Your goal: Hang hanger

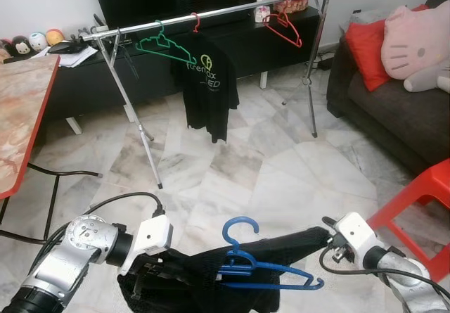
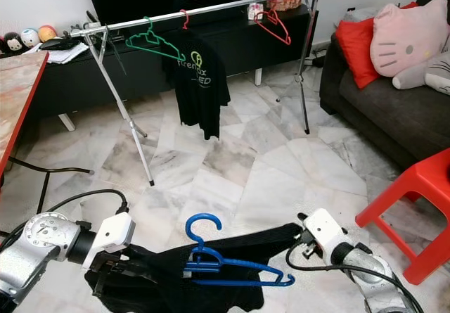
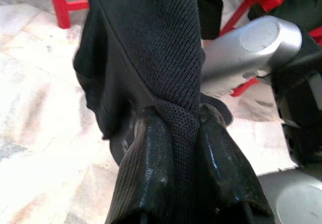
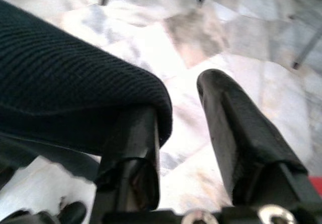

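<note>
Left gripper: 2 fingers pinched shut on a fold of black mesh-knit shirt, cloth bunched between them. Right gripper: fingers parted, shirt draped over 1 of them, bare marble floor past the other. Blue plastic hanger with its left arm inside the shirt, between the 2 grippers, hook up. Chrome clothes rail well ahead, beyond both sets of fingers. Best done by keeping the cloth taut, lifting level, aiming the hook at bare rail near the green wire hanger.
</note>
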{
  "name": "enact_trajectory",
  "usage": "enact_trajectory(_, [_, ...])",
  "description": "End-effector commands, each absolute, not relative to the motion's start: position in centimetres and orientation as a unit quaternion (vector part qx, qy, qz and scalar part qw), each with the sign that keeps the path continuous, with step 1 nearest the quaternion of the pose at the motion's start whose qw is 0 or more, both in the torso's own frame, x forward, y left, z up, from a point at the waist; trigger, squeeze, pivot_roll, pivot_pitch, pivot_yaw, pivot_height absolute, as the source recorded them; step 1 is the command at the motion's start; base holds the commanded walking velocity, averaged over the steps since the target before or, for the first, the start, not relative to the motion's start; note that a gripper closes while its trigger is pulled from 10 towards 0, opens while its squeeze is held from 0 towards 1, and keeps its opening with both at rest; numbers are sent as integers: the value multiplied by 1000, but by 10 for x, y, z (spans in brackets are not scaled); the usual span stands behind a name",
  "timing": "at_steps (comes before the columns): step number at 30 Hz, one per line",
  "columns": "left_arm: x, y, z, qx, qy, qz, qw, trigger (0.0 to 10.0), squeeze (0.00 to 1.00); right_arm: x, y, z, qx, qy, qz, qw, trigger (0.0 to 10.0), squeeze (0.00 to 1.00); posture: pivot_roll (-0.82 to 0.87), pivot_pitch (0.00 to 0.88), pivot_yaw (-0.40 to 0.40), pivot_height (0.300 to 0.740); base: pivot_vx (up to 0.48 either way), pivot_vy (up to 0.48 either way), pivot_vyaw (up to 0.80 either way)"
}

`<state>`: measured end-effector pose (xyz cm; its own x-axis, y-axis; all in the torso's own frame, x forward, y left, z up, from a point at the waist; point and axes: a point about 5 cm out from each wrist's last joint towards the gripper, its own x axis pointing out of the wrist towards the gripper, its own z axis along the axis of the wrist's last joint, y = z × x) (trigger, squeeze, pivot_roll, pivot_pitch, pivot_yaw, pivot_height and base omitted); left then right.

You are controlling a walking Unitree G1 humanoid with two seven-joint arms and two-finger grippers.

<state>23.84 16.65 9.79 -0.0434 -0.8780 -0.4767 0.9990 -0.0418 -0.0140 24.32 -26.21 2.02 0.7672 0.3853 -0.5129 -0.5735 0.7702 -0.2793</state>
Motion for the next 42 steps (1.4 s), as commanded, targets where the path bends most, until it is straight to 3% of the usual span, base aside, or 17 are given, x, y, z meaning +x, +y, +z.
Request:
enact_trajectory(1, [242,167,99,186,172,-696,672,10000,0,242,-259,23,-215,215,285,909,10000,1000,-184,0,58,740,0,0,0])
enact_trajectory(18, [244,153,101,180,156,-707,666,10000,0,242,-280,35,-199,233,276,911,10000,1000,-182,0,63,740,0,0,0])
enact_trajectory(22, [246,150,100,192,158,-706,663,10000,0,249,-284,53,-205,195,280,917,10000,1000,-178,0,65,740,0,0,0])
enact_trajectory(23, [246,149,99,196,160,-706,661,10000,0,255,-288,59,-221,180,258,923,10000,843,-180,0,68,740,0,0,0])
enact_trajectory(24, [247,147,98,203,161,-705,660,10000,0,261,-291,66,-235,166,231,930,10000,0,-183,0,70,740,0,0,0])
enact_trajectory(27, [249,143,95,217,160,-697,664,10000,0,271,-295,77,-236,139,193,942,10000,0,-184,0,71,740,0,0,0])
enact_trajectory(29, [255,130,94,227,145,-679,683,10000,0,285,-285,102,-193,66,192,960,10000,0,-179,0,72,740,0,0,0])
enact_trajectory(31, [256,127,93,236,143,-675,684,10000,0,286,-279,107,-183,50,205,960,10000,0,-176,0,73,740,0,0,0])
enact_trajectory(36, [267,110,95,262,141,-658,692,10000,0,290,-237,118,-160,13,311,937,10000,0,-174,0,70,740,0,0,0])
enact_trajectory(42, [273,112,88,332,153,-663,654,10000,0,278,-215,102,-176,59,418,889,10000,0,-172,0,61,740,0,0,0])
